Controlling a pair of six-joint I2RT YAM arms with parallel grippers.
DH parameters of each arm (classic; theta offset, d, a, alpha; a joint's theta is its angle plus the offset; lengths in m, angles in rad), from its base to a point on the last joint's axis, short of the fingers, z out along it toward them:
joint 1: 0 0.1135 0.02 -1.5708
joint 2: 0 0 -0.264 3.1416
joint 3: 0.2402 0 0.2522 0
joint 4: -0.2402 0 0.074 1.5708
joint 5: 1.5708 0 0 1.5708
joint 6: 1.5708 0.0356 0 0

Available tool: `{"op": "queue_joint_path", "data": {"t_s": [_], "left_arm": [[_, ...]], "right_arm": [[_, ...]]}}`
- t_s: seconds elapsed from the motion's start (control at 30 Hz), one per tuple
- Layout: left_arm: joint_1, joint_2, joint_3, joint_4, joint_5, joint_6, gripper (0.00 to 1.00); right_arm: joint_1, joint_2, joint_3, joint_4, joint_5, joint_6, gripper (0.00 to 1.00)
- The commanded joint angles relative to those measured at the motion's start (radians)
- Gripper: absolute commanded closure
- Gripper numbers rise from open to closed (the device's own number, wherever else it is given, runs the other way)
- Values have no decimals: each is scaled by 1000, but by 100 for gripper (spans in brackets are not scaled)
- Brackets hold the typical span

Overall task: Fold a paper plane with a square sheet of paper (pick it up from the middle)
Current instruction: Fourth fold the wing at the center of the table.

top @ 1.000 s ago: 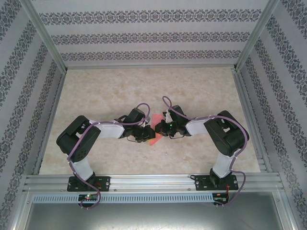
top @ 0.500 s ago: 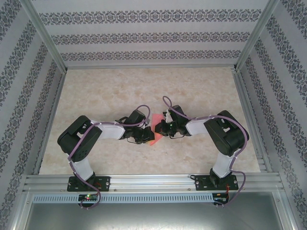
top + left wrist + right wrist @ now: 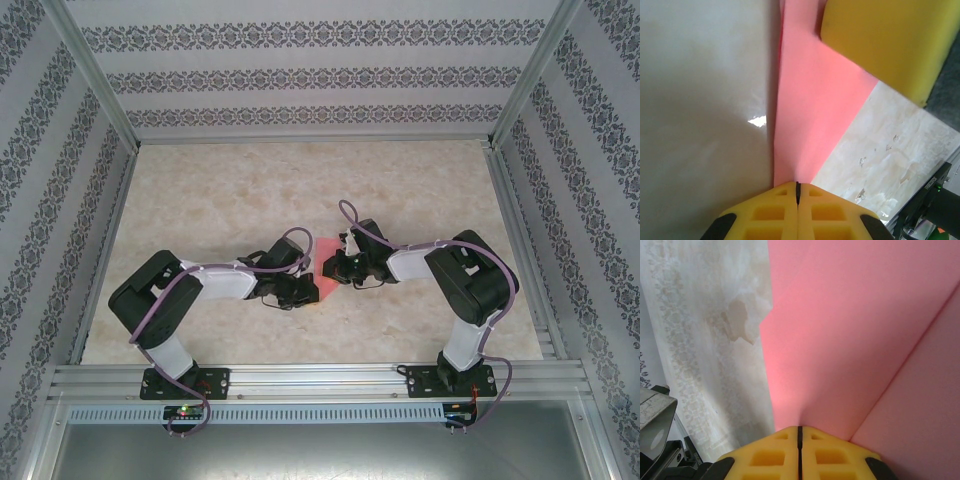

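Where the two arms meet over the middle of the tabletop (image 3: 220,200), the top view shows you the salmon-pink paper sheet (image 3: 317,294) lying between the left end effector (image 3: 303,290) and the right end effector (image 3: 330,268), with both touching it.

Left wrist view: your left end effector (image 3: 797,187) is pinched tight on the near point of the paper sheet (image 3: 810,115), which runs away from it. A yellow finger (image 3: 885,40) of the right end effector covers the far corner. The white print on the black part at lower right (image 3: 931,182) is too small to read.

Right wrist view: the right end effector (image 3: 800,430) is clamped shut on the paper sheet (image 3: 850,330), just beside a crease.
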Motion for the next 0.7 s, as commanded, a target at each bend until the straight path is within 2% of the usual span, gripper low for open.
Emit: {"op": "queue_joint_path", "data": {"t_s": [0.0,0.13,0.27,0.37,0.5,0.67], "left_arm": [[-17,-24,-14,-69,2,-8,91],[-13,-53,-2,-71,-1,4,87],[6,-108,66,-132,-50,55,72],[29,-139,97,-168,-112,77,61],[77,-173,114,-241,-197,105,40],[164,-201,110,-275,-217,136,20]], "right_arm": [[-13,47,-9,-92,67,-10,92],[-13,33,-7,-91,60,-1,92],[-13,-28,22,-86,41,17,86],[-15,-104,58,-120,62,26,77],[-23,-197,82,-217,150,11,63],[-40,-249,60,-290,264,4,49]]}}
